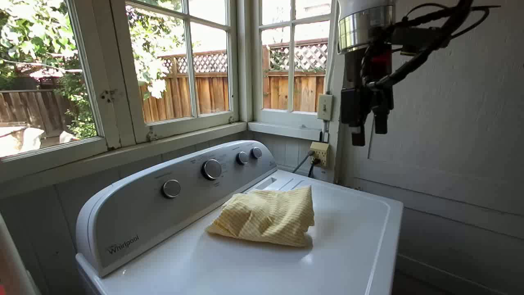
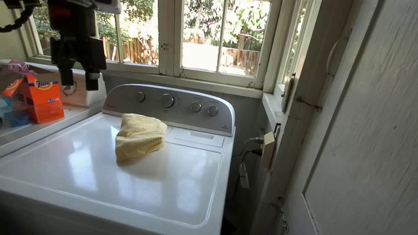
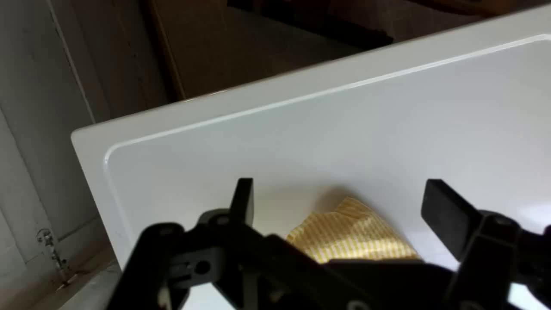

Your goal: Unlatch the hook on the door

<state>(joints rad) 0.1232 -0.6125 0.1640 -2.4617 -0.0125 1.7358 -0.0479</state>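
One thin, long, dark metal wire hook [image 2: 308, 103] is showing clearly only in an exterior view, reaching from a pale painted wooden frame [image 2: 310, 71] to the edge of the tall, grey-white panelled wooden door [image 2: 369, 130]; its tip is appearing too small to read. That view is also revealing an orange cardboard Tide box [image 2: 45, 101], while the wrist view is adding a small metal fitting [image 3: 54, 254] at its left. One black two-fingered tool [image 3: 340, 198] is hanging above the glossy white table [image 1: 352, 246], well apart from the hook, its two jaws standing wide apart. Both exterior views are showing four round, silver-rimmed knobs [image 1: 211, 169] along a curved grey panel [image 1: 139, 209]. On the table one crumpled, yellow-and-white striped cloth [image 1: 266, 217] is lying in soft folds and peaks, appearing in all three views. The door's paint is looking rough and streaked.
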